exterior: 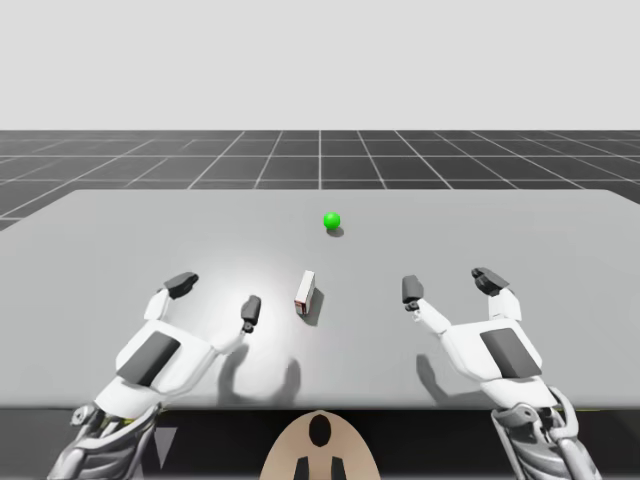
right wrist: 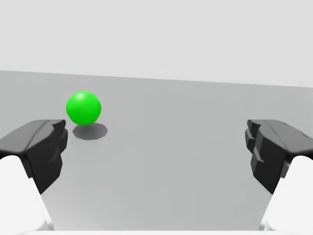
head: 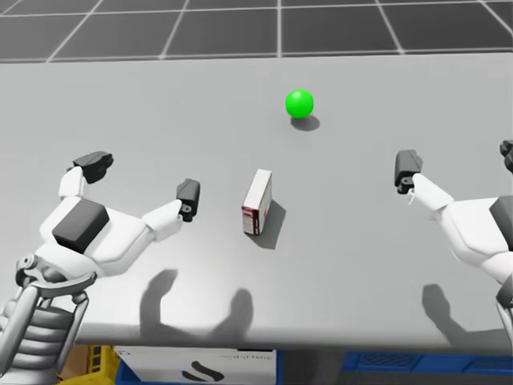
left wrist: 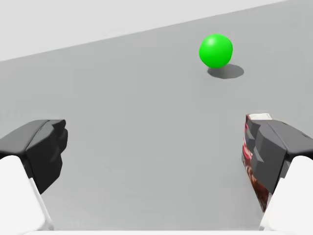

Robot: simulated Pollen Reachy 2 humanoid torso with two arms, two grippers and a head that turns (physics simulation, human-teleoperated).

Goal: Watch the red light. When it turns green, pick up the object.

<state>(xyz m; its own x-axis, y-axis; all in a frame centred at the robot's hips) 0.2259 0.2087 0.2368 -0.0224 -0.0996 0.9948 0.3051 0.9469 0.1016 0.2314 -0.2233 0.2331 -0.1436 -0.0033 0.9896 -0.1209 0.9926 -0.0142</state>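
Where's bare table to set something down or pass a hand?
Bare: the table between the box and my right gripper, and the far strip on both sides of the green light. Tight: the gap between my left gripper and the box.

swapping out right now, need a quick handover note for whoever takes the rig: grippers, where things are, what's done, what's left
Left gripper: open, empty, over the table.
Right gripper: open, empty.
Light: green, mid-table, beyond the box.
Box: white and red, standing on edge between the two grippers, nearer the left one, outside its fingers and apart from them.
Done: the go signal is showing.
Left: grip the box and lift it; the left arm looks the handier.
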